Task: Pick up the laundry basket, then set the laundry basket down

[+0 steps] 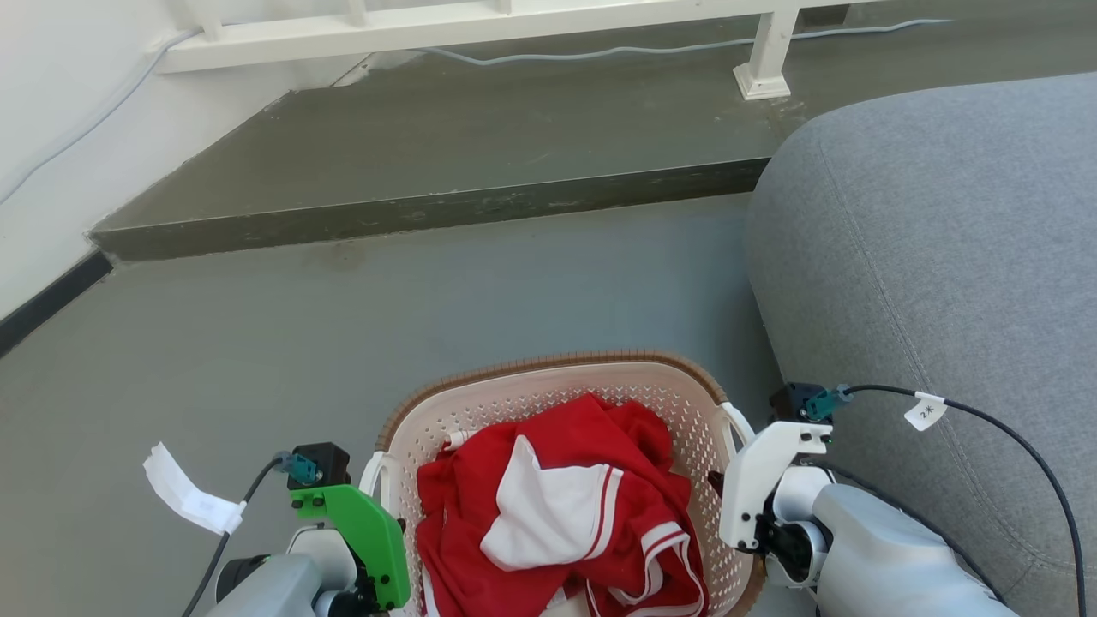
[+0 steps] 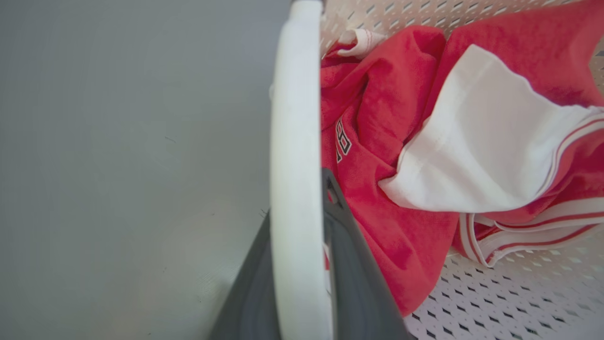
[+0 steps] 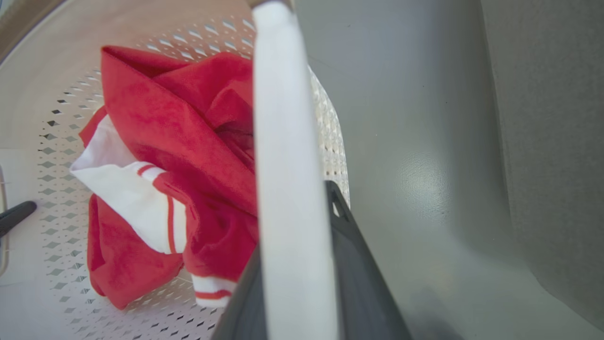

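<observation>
Head view: the laundry basket (image 1: 548, 364) is being shown low at centre between both arms, beside a grey sofa (image 1: 943, 257), with a red-and-white garment (image 1: 557, 506) lying inside. The grips are being revealed by the wrist views. The left end effector (image 2: 299, 203) is being seen closed around the white left handle (image 2: 295, 118), a dark finger on each side. The right end effector (image 3: 295, 222) is clamped likewise on the right handle (image 3: 283, 118). Whether the basket is touching the floor (image 1: 428, 300) cannot be told.

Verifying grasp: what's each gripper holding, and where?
The laundry basket: left gripper clamps its left handle, right gripper its right handle.
</observation>
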{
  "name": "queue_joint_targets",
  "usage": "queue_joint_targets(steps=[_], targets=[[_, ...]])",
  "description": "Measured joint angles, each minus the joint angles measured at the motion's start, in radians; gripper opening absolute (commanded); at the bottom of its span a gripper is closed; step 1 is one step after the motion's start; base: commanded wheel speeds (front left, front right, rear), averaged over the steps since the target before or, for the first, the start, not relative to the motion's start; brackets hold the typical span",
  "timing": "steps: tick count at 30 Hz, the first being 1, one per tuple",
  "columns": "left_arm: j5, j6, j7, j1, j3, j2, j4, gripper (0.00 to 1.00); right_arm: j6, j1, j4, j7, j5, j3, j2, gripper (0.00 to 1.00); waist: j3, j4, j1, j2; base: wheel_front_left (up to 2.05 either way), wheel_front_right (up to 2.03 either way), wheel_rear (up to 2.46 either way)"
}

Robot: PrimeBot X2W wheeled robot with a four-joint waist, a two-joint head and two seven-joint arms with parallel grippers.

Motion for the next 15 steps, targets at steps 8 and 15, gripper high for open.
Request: queue_joint_targets(steps=[8, 15], targets=[[-0.001, 0.000, 0.000, 0.000, -0.001, -0.004, 0.003, 0.00, 0.000, 0.000, 0.003, 0.000, 0.007, 0.010, -0.001, 0.00, -0.005, 0.000, 0.0000, 0.0000, 0.00, 0.00, 0.00], [-0.003, 0.000, -0.001, 0.000, -0.002, -0.008, 0.006, 0.00, 0.000, 0.000, 0.006, 0.000, 0.010, 0.019, -0.002, 0.00, -0.007, -0.001, 0.0000, 0.0000, 0.00, 0.00, 0.00]])
